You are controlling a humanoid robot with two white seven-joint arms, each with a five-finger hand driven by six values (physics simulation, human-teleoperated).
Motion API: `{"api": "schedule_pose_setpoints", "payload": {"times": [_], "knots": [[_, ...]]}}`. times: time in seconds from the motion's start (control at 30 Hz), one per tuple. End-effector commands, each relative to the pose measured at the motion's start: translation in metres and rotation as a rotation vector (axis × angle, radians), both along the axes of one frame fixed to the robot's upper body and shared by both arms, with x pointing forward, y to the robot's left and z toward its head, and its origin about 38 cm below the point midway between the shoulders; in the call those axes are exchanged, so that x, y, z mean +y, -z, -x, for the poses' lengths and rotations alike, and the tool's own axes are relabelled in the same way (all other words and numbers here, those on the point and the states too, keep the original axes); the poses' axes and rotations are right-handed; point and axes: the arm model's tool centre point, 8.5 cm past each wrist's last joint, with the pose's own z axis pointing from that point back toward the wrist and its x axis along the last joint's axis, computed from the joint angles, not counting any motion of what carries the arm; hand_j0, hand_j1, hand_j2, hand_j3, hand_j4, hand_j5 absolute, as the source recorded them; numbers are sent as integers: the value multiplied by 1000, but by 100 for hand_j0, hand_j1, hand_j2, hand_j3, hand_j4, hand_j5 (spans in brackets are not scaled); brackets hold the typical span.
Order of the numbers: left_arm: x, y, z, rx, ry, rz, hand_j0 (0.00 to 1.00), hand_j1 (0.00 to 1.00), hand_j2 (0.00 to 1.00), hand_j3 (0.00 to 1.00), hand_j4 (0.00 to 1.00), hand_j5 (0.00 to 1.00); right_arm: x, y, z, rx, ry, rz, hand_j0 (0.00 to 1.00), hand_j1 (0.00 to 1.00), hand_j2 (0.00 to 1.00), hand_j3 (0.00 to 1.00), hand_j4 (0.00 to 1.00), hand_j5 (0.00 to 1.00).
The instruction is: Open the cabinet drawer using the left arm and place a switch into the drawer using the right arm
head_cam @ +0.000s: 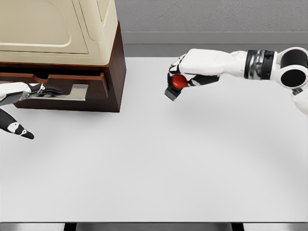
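Where gripped, round glossy switch (pixel 178 84)

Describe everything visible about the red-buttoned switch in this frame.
The small switch with a round red button on a dark grey square base is held in the right robot hand, whose fingers curl over its top and sides. It looks like plastic, tilted, base corner pointing down-left. It appears raised above the white table, right of the brown wooden cabinet and apart from it. Part of the button is hidden by fingers.
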Motion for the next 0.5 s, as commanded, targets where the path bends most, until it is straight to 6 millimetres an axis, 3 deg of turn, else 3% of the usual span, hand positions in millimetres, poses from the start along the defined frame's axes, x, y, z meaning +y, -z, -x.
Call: {"api": "schedule_pose_setpoints", "payload": {"times": [0.0,0.37,0.47], "knots": [[-1,-2,0,15,-5,38,100,100,100,100,100,100,11,3,2,16,-10,-5,46,46,46,46,46,46],[14,-9,8,56,-58,77,100,100,100,100,100,100,57,-19,-1,-16,-66,8,45,45,45,45,45,45],[15,-9,9,62,-63,84,100,100,100,100,100,100,67,-28,10,-34,-97,8,45,45,45,45,45,45]]}}
